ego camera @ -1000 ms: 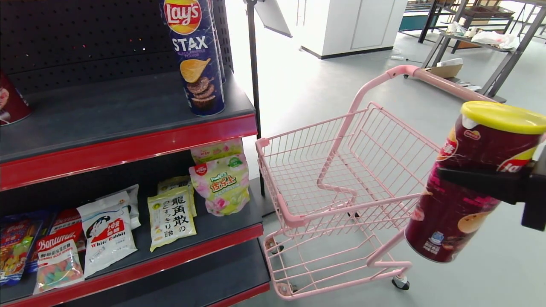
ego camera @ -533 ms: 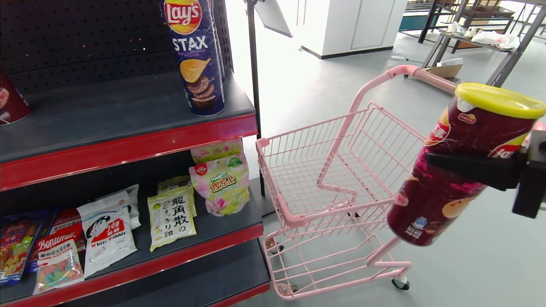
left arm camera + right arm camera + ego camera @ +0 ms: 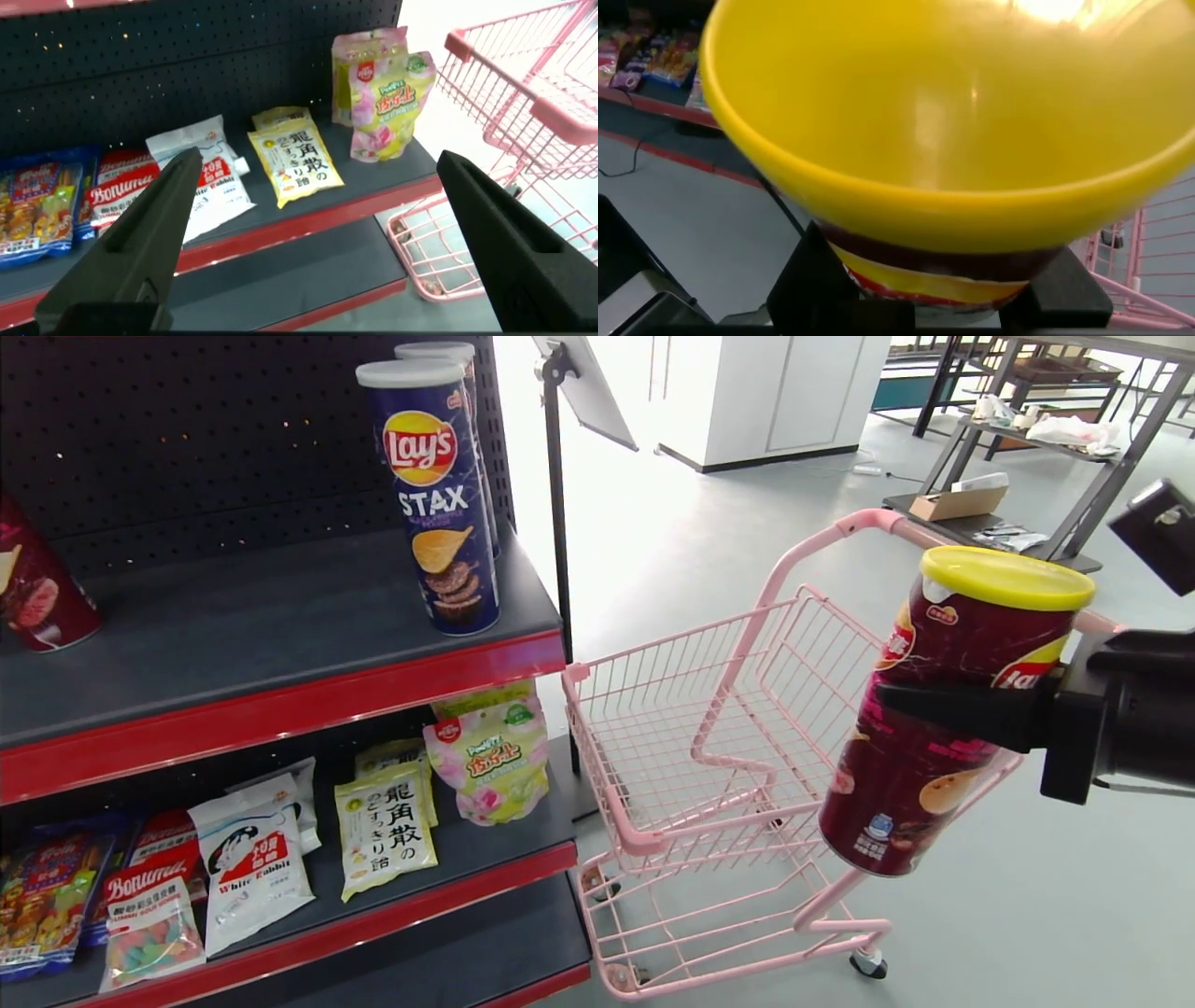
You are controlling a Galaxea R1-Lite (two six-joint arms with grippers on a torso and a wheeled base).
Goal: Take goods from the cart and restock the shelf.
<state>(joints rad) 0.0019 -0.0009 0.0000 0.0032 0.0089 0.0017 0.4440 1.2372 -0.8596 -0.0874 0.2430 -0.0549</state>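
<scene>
Right hand (image 3: 971, 714) pinching chip can (image 3: 896, 803), now swung over rim of cart (image 3: 653, 821), nearer shelf (image 3: 280, 607) than before; placement likely next.

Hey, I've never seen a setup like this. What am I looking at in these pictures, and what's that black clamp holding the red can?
It's a two-armed robot restocking a shop shelf. The wide picture comes from a camera on its head; the other two from its wrists. Its right gripper is clamped round a red crisp can with a yellow lid, near the pink cart. The right wrist camera looks onto that lid. The left gripper is open, facing sweet bags on the lower shelf. A blue can stands on the upper shelf.
</scene>
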